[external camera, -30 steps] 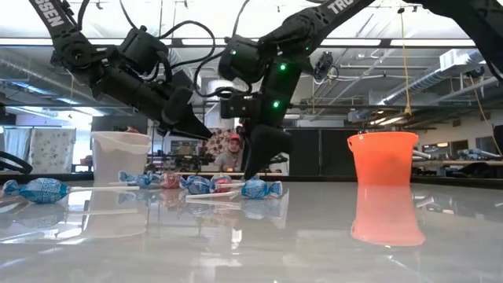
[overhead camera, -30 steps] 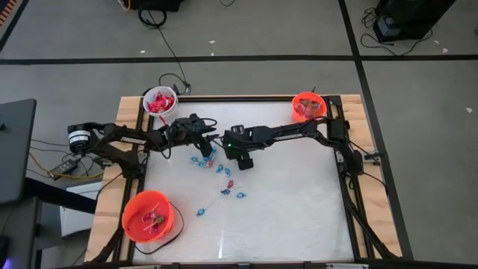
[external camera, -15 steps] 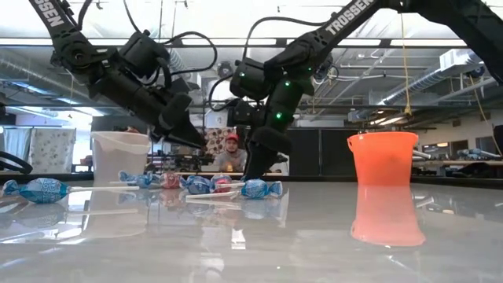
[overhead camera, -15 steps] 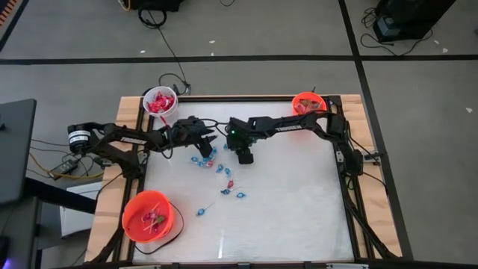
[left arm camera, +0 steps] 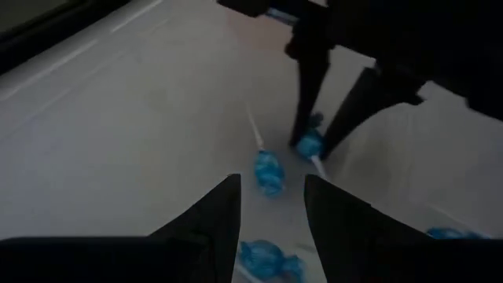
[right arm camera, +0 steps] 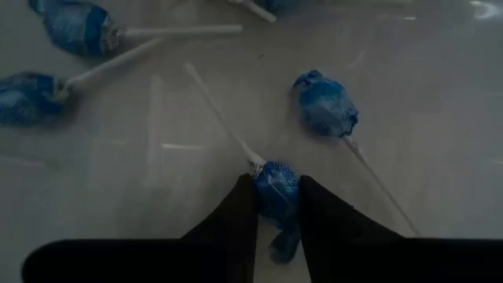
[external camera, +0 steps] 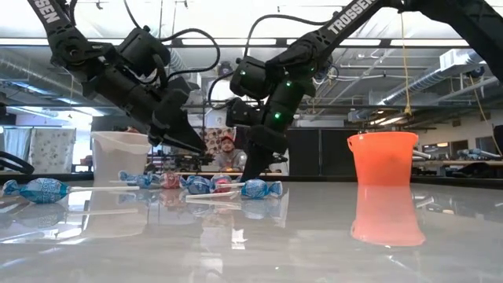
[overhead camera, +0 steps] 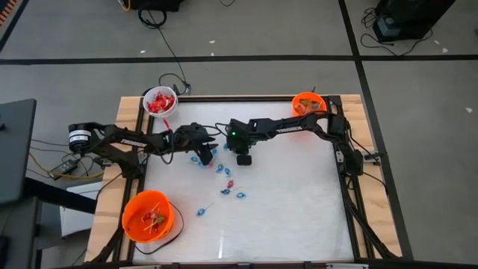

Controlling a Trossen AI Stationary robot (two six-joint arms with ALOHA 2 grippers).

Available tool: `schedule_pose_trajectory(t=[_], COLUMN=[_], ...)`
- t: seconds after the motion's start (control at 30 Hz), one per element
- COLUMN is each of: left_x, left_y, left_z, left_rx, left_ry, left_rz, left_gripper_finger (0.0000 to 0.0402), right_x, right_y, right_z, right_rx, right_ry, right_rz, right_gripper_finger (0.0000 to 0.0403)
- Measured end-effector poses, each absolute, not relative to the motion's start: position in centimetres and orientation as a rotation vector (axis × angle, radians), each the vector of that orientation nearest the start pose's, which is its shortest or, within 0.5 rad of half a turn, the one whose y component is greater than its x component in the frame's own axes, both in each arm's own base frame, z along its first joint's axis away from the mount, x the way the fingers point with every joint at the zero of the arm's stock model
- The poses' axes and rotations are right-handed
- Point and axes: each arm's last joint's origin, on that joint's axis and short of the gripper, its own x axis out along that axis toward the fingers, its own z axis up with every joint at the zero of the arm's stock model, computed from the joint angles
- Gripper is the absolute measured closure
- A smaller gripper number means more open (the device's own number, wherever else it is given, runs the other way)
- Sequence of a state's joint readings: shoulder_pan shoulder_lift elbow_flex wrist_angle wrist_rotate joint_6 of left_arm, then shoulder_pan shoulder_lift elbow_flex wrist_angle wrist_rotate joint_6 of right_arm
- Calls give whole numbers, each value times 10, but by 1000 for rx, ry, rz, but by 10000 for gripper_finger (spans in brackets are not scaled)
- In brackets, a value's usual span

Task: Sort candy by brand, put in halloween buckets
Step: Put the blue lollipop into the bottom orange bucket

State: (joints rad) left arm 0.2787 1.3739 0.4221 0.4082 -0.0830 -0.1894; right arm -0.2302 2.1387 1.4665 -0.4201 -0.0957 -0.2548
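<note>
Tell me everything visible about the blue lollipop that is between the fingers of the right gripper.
The blue lollipop has a round head in crinkled, shiny blue wrapping and a thin white stick pointing away from the gripper. It lies flat on the glossy white table, near the table's middle, among other blue-wrapped lollipops. The right gripper has its two dark fingers closed against both sides of the head, seemingly gripping it. It is not yet lifted.

One camera looks straight down; one sits level on the glossy white table [overhead camera: 284,202]; both wrist cameras closely share blue-wrapped lollipops [right arm camera: 277,187].
</note>
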Motion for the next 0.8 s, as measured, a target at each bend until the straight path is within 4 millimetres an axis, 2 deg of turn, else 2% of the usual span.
schedule_pose_trajectory(t=[0.2, 0.33, 0.47, 0.8], left_x=[234, 235, 235, 236], left_y=[59, 53, 50, 44], left_z=[146, 145, 145, 144], left_rx=[-229, -223, -215, -203], left_ry=[536, 543, 548, 563], left_rz=[365, 341, 328, 310], left_gripper_finger=[255, 255, 255, 255], right_x=[428, 432, 436, 442], right_y=[-85, -82, -75, -57], right_z=[138, 149, 157, 163], right_rx=[-133, -206, -230, -348], right_ry=[1084, 1034, 979, 938], right_rz=[-85, -181, -184, -197], right_gripper_finger=[321, 318, 317, 315])
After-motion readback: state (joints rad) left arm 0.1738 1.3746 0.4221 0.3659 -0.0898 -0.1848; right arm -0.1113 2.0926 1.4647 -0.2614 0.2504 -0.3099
